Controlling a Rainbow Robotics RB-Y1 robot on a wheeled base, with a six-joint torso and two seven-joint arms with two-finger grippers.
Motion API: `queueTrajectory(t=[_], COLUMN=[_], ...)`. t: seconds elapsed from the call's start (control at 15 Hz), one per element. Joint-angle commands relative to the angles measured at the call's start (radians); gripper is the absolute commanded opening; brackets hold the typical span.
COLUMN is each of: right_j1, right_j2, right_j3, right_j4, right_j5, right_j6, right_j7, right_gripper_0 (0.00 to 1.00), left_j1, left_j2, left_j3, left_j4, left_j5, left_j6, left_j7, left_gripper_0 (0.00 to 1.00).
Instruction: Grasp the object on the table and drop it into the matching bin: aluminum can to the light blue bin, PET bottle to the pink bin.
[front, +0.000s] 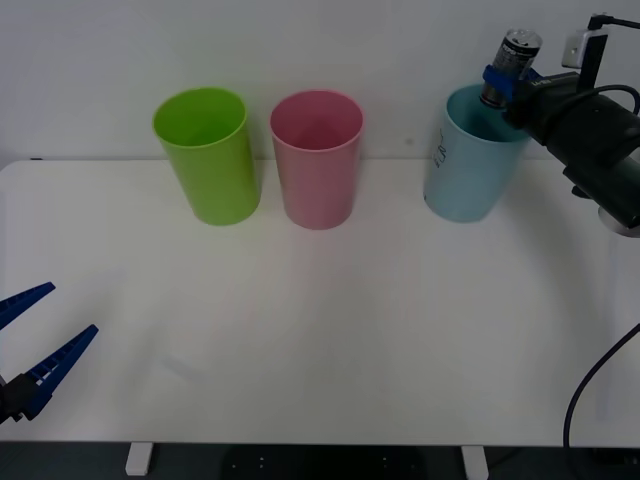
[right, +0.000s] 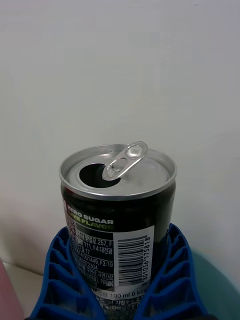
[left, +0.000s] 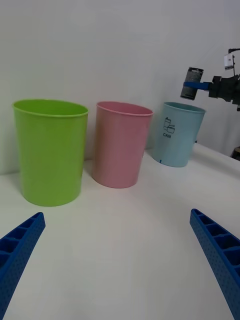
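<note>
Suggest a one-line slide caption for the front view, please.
Right gripper holds the aluminum can above the light blue bin; left gripper waits open.

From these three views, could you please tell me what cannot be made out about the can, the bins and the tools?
- Aluminum can: its base, covered by the right tool in the right wrist view.
- Light blue bin: its inside floor, blocked by its wall in the front view.
- Pink bin: any label; none faces the left wrist view.
- Left tool: its wrist, cut off by the front view's left edge.
</note>
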Motion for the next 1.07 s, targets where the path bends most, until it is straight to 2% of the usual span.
queueTrajectory(t=[0.07,0.13,0.2,0.87,1.07], right_j1=[0.000,0.000,0.000,0.005,0.045], right_j2=[0.001,0.000,0.000,0.000,-0.002], right_j3=[0.000,-0.009,-0.012,-0.037,-0.052], right_j4=[0.000,0.000,-0.002,-0.002,-0.051], right_j5=[-0.001,0.002,0.003,0.003,0.003], right_j6=[0.001,-0.001,0.001,-0.006,-0.004], right_j7=[0.004,0.010,0.018,0.038,0.035], right_gripper_0=[0.06,0.67,1.00,1.00,1.00], left_j1=[0.000,0.000,0.000,0.000,0.000], left_j2=[0.000,0.000,0.000,0.000,0.000], left_j3=[0.000,0.000,0.000,0.000,0.000], left_j4=[0.000,0.000,0.000,0.000,0.000], left_j5=[0.000,0.000,0.000,0.000,0.000], left_j6=[0.000,0.000,0.000,0.000,0.000], left_j7=[0.000,0.000,0.000,0.000,0.000], left_gripper_0=[1.00,1.00,1.00,1.00,1.00])
